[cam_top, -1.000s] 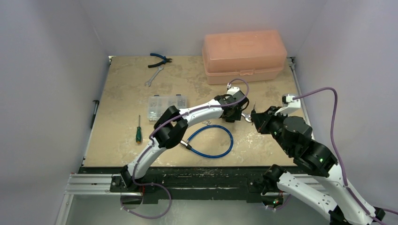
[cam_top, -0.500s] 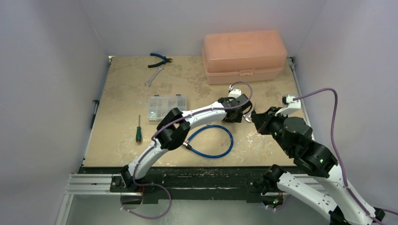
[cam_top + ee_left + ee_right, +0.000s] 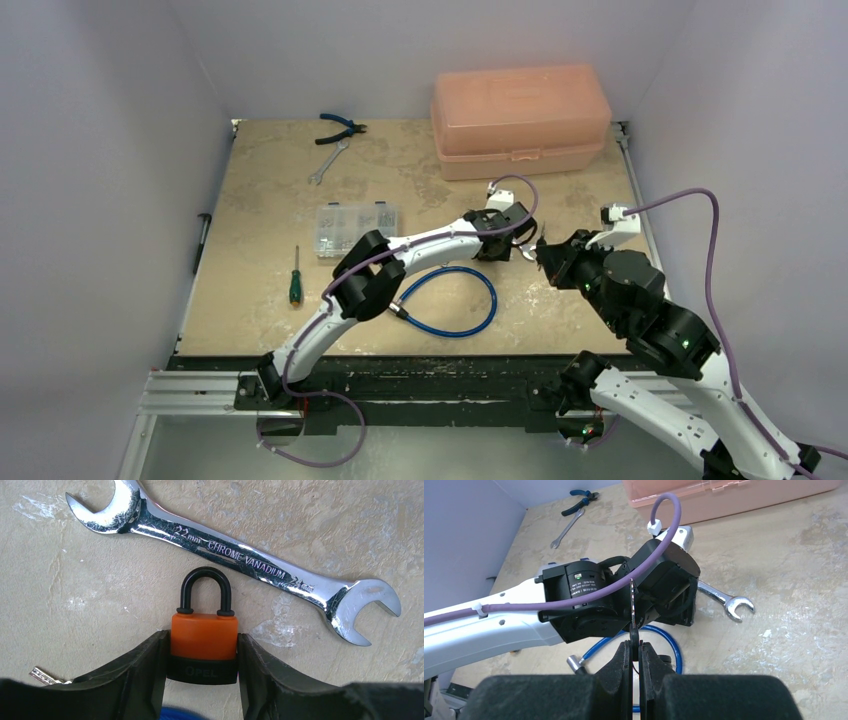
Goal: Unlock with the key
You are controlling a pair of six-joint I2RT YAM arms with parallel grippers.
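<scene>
An orange padlock [image 3: 204,630] with a black shackle and black base lies on the table, its shackle pointing away from the left wrist camera. My left gripper [image 3: 202,639] is shut on its body, one finger on each side. In the top view the left gripper [image 3: 508,238] hides the padlock. My right gripper [image 3: 635,650] is shut on the black head of the small key [image 3: 632,611]. The key's metal blade sticks out towards the left gripper's housing. In the top view the right gripper [image 3: 543,256] sits just right of the left one. A silver key tip [image 3: 43,676] shows beside the left finger.
A 22 mm chrome wrench [image 3: 235,560] lies just beyond the padlock. A blue cable loop [image 3: 450,300] lies near the left arm. A pink toolbox [image 3: 520,120] stands at the back. A clear parts box [image 3: 355,228], a screwdriver [image 3: 295,275], pliers [image 3: 340,124] and a small wrench [image 3: 326,162] lie to the left.
My left gripper has shifted a little to the right, closer to the right gripper. The right gripper has barely moved and still holds the key.
</scene>
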